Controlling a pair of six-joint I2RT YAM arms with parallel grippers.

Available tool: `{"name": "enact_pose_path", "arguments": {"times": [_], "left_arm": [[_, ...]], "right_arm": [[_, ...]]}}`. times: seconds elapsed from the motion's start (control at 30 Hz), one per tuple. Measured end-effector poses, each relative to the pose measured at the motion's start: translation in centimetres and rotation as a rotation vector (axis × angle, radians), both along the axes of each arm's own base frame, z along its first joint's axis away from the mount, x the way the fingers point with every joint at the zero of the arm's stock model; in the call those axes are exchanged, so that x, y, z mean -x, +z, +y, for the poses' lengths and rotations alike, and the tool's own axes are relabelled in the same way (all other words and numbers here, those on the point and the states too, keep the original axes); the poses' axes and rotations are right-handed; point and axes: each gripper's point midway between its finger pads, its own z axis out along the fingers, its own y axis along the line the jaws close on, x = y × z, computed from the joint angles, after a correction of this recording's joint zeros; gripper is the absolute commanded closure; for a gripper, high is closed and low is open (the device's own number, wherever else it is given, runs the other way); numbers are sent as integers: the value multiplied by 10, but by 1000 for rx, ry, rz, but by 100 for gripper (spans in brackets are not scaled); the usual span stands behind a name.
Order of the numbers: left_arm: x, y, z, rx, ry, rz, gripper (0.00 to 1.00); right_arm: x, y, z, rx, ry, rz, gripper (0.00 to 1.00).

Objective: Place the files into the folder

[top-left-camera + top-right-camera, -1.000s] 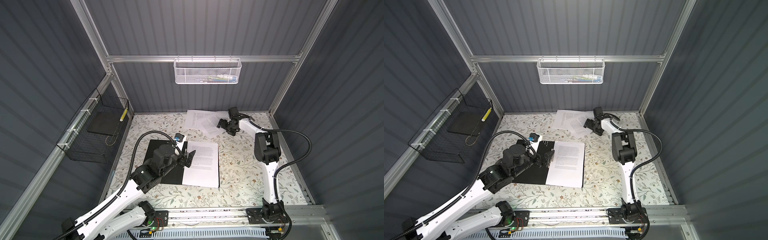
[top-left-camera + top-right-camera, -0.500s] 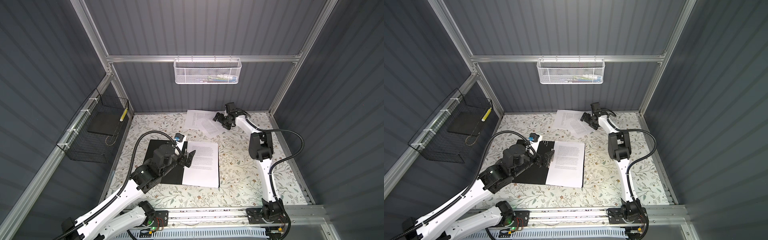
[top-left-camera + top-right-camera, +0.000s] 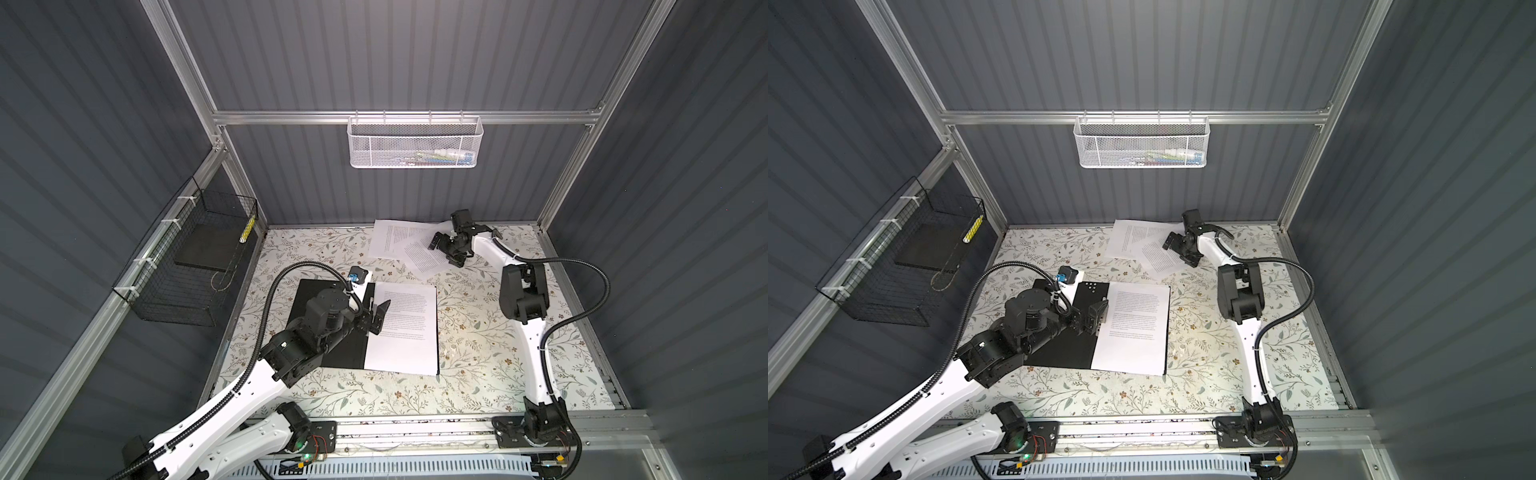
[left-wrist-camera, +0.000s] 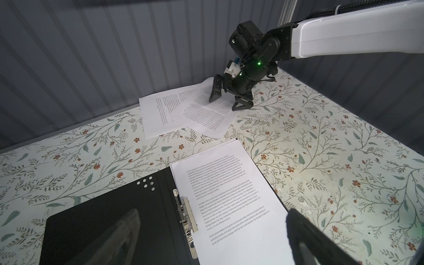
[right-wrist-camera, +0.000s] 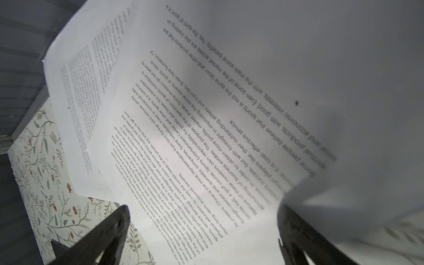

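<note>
scene: open folder (image 3: 309, 293) lies black-side up on the floral desk (image 3: 478, 332), one printed sheet (image 3: 405, 328) already on its right half.
files: at least two loose sheets (image 3: 395, 243) overlap at the desk's back edge, one corner almost reaching the folder.
right claw (image 3: 444, 251): spread fully wide, tips down on the upper sheet (image 3: 424, 259), clamping nothing; that sheet's edge curls over one finger in the right wrist view.
left claw (image 3: 379, 318): released and empty, hovering above the folder near its spine clip (image 4: 187, 213).
step in hand: likely gripping the upper sheet alone; pinching its lifted edge and closing gently should avoid dragging its neighbour.
</note>
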Motion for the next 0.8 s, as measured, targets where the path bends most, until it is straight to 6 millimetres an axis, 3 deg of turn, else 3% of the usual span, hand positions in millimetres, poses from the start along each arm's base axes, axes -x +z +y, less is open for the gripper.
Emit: {"name": "enact_pose_path", "arguments": {"times": [0.33,0.5,0.7,0.8], "left_arm": [[2,-3,-4,3,-22,17,0],[6,-18,-21,-2,-91,92,0],[12,-35,-63,12,-237,270,0],[15,-55,-80,17,-286,375,0]], "right_arm": [[85,1,-117,-67,-307,-1,1],[121,3,-140,-103,-420,-53,1],[161,5,-161,-143,-550,-98,1],[189,5,-170,-151,-625,-113,1]]}}
